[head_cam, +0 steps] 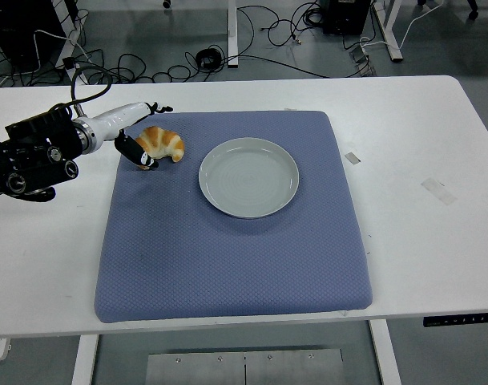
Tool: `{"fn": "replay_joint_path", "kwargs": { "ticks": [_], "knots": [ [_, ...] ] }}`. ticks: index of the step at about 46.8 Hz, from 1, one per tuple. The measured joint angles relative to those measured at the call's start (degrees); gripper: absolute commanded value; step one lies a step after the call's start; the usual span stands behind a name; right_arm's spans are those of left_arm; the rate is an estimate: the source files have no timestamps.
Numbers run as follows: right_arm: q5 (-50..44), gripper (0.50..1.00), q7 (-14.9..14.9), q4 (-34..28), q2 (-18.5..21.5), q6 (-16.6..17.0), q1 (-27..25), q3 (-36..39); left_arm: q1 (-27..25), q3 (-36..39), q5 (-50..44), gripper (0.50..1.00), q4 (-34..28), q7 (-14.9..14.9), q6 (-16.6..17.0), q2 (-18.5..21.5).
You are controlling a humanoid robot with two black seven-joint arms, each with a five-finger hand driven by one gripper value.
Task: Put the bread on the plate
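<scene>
A white table (420,241) carries a blue padded mat (227,257) that covers most of its middle. On the far left part of this mat lies a croissant (165,143), golden and curved, with its two tips pointing toward the near side. A round grey plate (248,176) stands on the mat to the right of the croissant, a little nearer to the camera, and there is a clear strip of mat between the two. The plate has nothing on it, so the croissant is not yet on the plate.

The left hand (135,135) comes in from the left edge, at the end of a black arm with a white forearm part. Its fingers (141,156) are black; one group lies at the left end of the croissant and seems to touch it, and one thin finger reaches over the far side of the pastry. The hand is placed around the left end of the croissant, but the grasp is not yet closed on it. The croissant rests on the mat
</scene>
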Motion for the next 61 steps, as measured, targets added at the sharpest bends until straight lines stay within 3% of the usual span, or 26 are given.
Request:
{"fn": "replay_joint_path", "kwargs": {
  "ticks": [15, 20, 23, 27, 30, 32, 33, 38, 49, 61],
  "knots": [
    [0.0, 1.0, 0.0, 0.0, 0.0, 0.0, 0.0, 0.0, 2.3, 0.0, -0.1, 0.937, 6.2, -0.6, 0.0, -3.1],
    [0.0, 1.0, 0.0, 0.0, 0.0, 0.0, 0.0, 0.0, 2.8, -0.1, -0.1, 0.899, 7.0, -0.6, 0.0, -4.2],
    [0.0, 1.0, 0.0, 0.0, 0.0, 0.0, 0.0, 0.0, 3.1, -0.1, -0.1, 0.807, 7.3, -0.7, 0.0, -4.4],
    [0.0, 1.0, 0.0, 0.0, 0.0, 0.0, 0.0, 0.0, 3.6, -0.1, -0.1, 0.757, 8.3, -0.9, 0.0, -5.1],
    [0.0, 1.0, 0.0, 0.0, 0.0, 0.0, 0.0, 0.0, 3.9, 0.0, 0.0, 0.601, 9.4, -1.1, 0.1, -6.0],
    [0.0, 1.0, 0.0, 0.0, 0.0, 0.0, 0.0, 0.0, 4.2, 0.0, 0.0, 0.568, 9.9, -1.3, 0.2, -6.6],
    [0.0, 1.0, 0.0, 0.0, 0.0, 0.0, 0.0, 0.0, 4.3, 0.0, 0.0, 0.507, 10.1, -1.3, 0.3, -6.9],
    [0.0, 1.0, 0.0, 0.0, 0.0, 0.0, 0.0, 0.0, 4.2, -0.2, 0.0, 0.5, 10.4, -1.4, 0.4, -7.5],
    [0.0, 1.0, 0.0, 0.0, 0.0, 0.0, 0.0, 0.0, -1.5, -0.9, -0.9, 0.5, 9.0, -1.5, -0.3, -6.2],
    [0.0, 1.0, 0.0, 0.0, 0.0, 0.0, 0.0, 0.0, -5.3, -0.7, -0.9, 0.5, 0.9, -0.9, -0.7, -3.7]
  ]
}}
